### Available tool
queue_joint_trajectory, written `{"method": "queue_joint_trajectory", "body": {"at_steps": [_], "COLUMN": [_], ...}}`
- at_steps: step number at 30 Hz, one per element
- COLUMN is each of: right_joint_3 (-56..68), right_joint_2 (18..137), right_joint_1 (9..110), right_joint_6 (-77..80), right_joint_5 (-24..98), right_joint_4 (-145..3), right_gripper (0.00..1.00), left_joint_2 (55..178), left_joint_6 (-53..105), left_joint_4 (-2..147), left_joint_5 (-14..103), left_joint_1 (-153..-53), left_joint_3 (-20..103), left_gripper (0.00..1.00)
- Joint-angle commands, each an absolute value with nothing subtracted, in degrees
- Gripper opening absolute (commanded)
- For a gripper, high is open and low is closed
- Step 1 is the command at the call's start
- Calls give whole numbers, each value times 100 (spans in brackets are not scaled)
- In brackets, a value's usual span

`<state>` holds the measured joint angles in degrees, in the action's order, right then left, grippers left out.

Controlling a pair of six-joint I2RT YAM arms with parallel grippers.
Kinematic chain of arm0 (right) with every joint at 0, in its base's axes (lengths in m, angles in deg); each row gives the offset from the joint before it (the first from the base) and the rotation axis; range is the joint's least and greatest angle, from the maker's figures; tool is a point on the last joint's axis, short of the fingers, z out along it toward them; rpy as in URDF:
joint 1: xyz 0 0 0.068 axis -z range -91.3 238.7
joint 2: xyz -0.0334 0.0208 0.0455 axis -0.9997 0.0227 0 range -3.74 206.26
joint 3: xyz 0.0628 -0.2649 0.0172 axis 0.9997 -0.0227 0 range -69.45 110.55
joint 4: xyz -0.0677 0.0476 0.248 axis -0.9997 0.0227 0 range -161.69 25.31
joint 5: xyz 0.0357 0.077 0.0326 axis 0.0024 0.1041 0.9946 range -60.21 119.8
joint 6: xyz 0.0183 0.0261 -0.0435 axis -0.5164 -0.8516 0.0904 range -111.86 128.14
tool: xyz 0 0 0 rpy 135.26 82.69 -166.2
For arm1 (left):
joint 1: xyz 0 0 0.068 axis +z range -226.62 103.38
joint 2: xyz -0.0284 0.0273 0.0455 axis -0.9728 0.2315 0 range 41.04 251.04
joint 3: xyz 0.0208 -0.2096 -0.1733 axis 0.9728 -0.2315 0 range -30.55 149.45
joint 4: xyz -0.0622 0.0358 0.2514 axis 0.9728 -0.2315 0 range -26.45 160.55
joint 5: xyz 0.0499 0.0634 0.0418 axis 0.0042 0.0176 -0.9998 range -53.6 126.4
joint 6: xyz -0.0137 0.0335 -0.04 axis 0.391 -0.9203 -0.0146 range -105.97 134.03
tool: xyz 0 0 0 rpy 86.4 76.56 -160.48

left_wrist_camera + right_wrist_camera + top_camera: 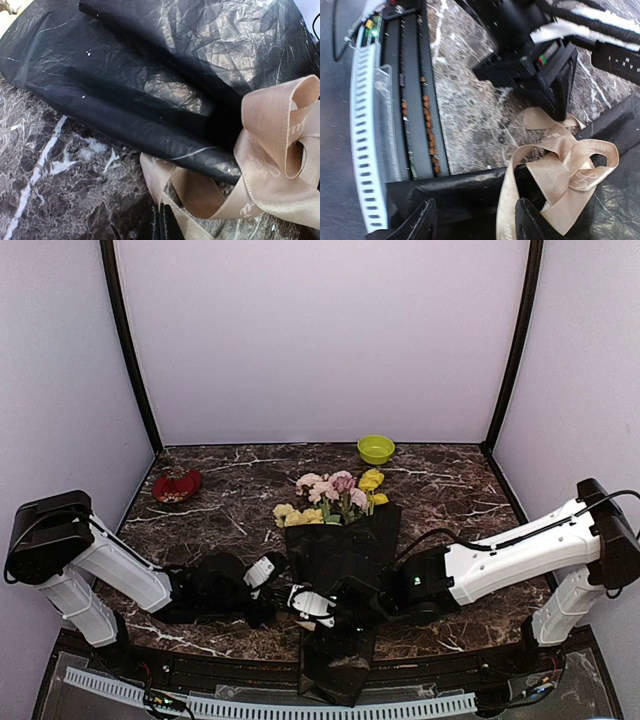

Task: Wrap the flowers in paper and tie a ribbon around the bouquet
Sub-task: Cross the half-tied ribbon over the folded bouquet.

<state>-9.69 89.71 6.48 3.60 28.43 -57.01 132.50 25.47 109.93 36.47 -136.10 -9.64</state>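
The bouquet (340,570) is laid in the middle of the dark marbled table (230,475), between the two arms. The flowers (335,492), pink and yellow, are turned toward the far side, and they stick out of the wide mouth of the paper (345,540). The black crinkly paper is narrowed toward the near side, and its lower end is seen over the near edge of the table.

The ribbon (272,165) is wound around the narrow part of the paper cone, where it is gathered in loose loops and folds just beside the paper and touching it. In the right wrist view the same loops are seen lying on the black paper, with one short tail spread on the table.

The jaws of the left gripper (161,226) are closed together. A tail of the ribbon seems to be pinched between them, but the fingertips are cut by the lower edge of the left wrist view, so this is not fully sure.

The jaws of the right gripper (475,222) are held apart. Between the two fingers (422,222) the narrow part of the paper cone and one strand of the ribbon are seen, and nothing is clamped by them.

At the far side of the table a green bowl (376,449) is placed, and a red object (177,485) is lying at the far left, well apart from the bouquet
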Motion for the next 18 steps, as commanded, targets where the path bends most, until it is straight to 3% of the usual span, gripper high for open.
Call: {"method": "queue_joint_trajectory", "body": {"at_steps": [1, 14, 18], "right_joint_3": [-678, -647, -677], "right_joint_2": [9224, 9439, 9443], "right_joint_1": [566, 572, 596], "right_joint_6": [649, 822, 828], "right_joint_5": [2230, 1543, 1477], "right_joint_4": [-5339, -5157, -5181], "right_gripper": [53, 45, 32], "left_joint_2": [13072, 12527, 12328], "left_joint_6": [2618, 2644, 2682], "left_joint_4": [11020, 10478, 10460], "left_joint_5": [3456, 2896, 2776], "left_joint_1": [-13638, -13638, -13638], "left_joint_3": [-1025, -1133, -1255], "left_gripper": [0, 0, 0]}}
